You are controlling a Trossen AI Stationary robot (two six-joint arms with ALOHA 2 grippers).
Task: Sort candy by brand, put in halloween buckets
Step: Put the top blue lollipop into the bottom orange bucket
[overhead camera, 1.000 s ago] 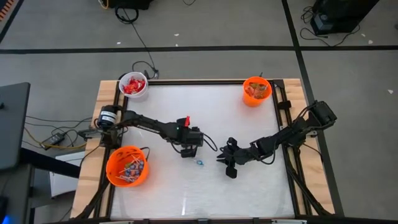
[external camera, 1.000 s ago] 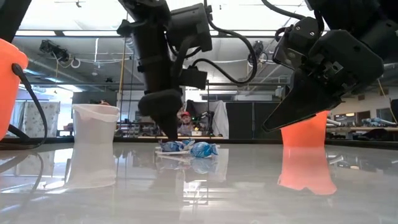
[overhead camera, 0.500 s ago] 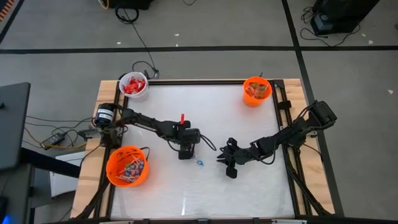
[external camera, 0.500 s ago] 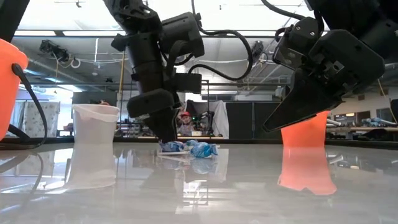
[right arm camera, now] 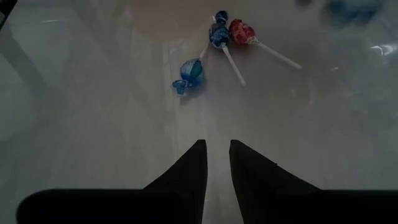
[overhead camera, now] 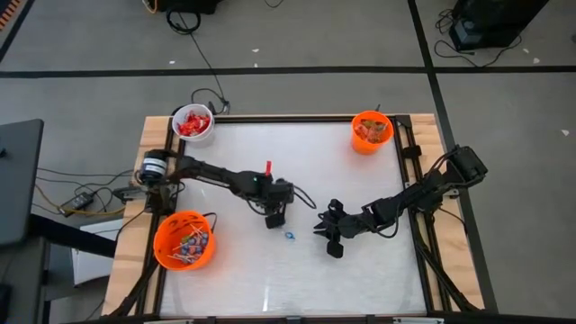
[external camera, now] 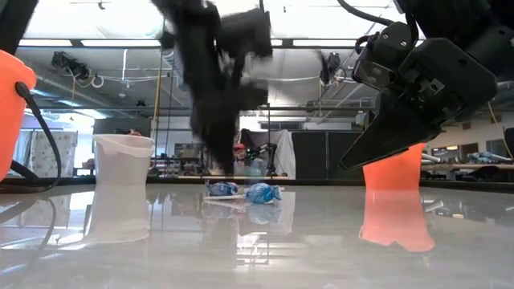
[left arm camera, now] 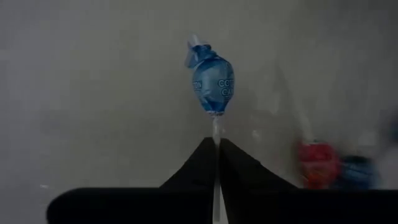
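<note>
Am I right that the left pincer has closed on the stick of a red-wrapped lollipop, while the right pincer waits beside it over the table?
Not quite: the lollipop is blue-wrapped, not red, as the left wrist view shows. The left pincer has indeed closed on its stick, and the right pincer waits beside it over the table.

Robotics lab: taped floor [overhead camera: 297,70], ceiling pipes [external camera: 120,56]

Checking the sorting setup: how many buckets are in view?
3: white bucket at far-left table corner, small orange bucket at far-right corner, larger orange bucket on left edge.
</note>
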